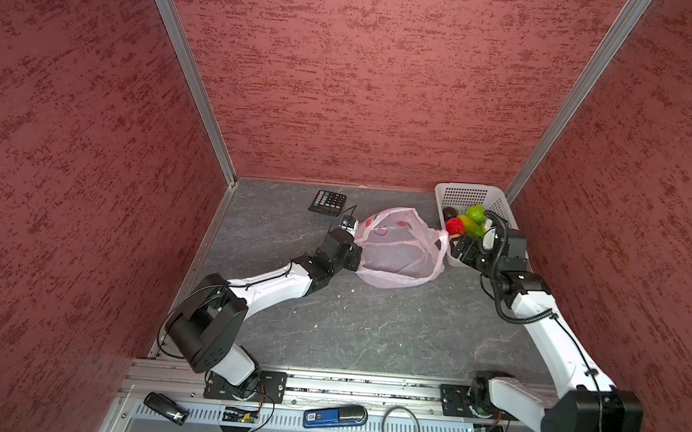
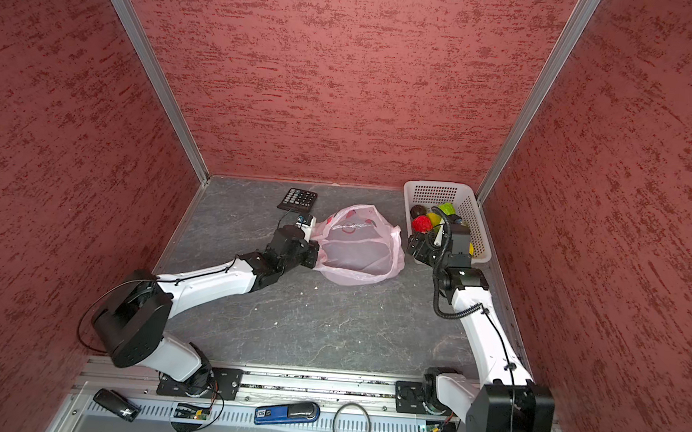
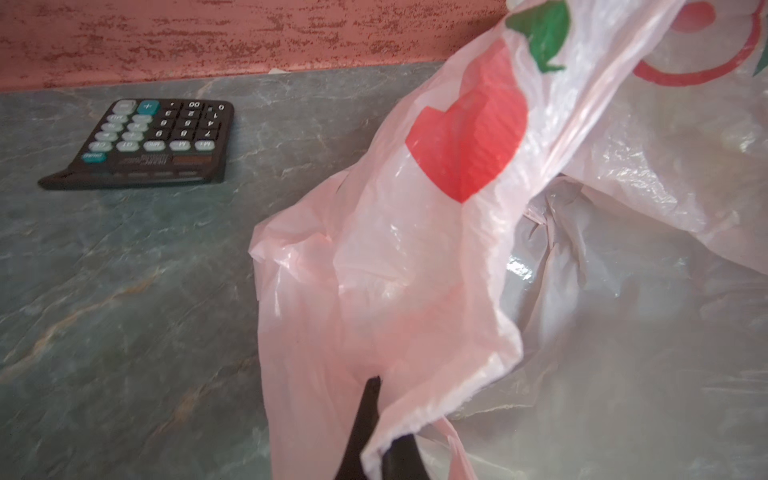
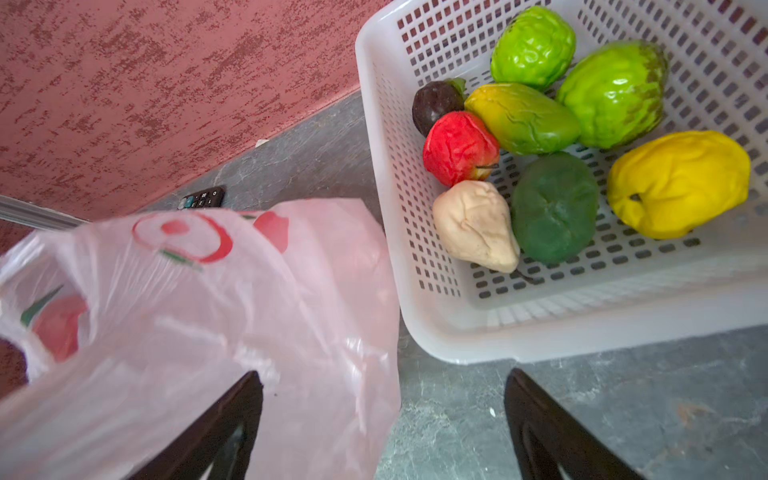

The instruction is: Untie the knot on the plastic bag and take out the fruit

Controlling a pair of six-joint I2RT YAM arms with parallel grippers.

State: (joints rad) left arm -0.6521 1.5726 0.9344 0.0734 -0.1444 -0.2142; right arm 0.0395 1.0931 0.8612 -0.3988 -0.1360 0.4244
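We log fruit (image 4: pixel 552 208) in the basket (image 4: pixel 382 166) ahead of the right pincer (image 4: pixel 384 374), wide open; left pincer (image 3: pixel 382 415) clamps the plastic bag (image 3: pixel 415 270).

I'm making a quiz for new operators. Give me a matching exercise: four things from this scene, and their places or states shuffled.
Things:
1. thin pale pink plastic bag
2. flat black calculator
3. yellow toy fruit
4. right gripper

States:
A. open, holding nothing
B. in the white perforated plastic basket
C. pinched by the shut left gripper
D. lying flat on the grey table, untouched

Pairs: 1-C, 2-D, 3-B, 4-A
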